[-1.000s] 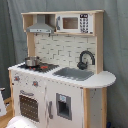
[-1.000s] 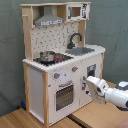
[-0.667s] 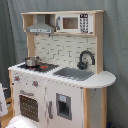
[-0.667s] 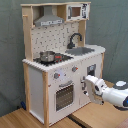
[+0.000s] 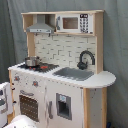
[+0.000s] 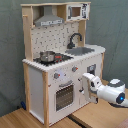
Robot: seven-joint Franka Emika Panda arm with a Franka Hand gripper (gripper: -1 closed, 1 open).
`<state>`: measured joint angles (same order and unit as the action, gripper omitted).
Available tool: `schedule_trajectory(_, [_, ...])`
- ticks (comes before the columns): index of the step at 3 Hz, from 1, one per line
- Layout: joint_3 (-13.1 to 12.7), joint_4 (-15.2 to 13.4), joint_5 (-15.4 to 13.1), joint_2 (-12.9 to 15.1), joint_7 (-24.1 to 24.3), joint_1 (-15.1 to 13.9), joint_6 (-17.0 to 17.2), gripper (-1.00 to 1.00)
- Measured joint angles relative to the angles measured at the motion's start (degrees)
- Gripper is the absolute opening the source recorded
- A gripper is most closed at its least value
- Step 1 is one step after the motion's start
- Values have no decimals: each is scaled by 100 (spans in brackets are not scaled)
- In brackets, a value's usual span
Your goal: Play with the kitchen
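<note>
Kitchen [image 6: 55, 70] stands on the wooden floor [image 6: 30, 119], pot [image 6: 47, 56] on its stove. In the second exterior view the gripper [image 6: 86, 79] is at the lower front panel, right of the oven door [image 6: 64, 95]; open or clenched, cannot tell.

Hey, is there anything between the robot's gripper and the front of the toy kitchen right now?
Nothing visible. In the second exterior view the gripper sits right at the toy kitchen's front panel, beside the oven door, with no object between them.
</note>
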<state>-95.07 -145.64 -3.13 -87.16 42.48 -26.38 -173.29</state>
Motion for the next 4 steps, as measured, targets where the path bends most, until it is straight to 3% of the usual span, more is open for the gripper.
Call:
schedule_trajectory(1, [-105,73,0,-29,329,-418,-286,100])
schedule_trajectory(3, [-189,403,1,-93,431,-1467,-807,100])
schedule_trajectory(4, [-439,624,4,-98,738,-1852,-869,100])
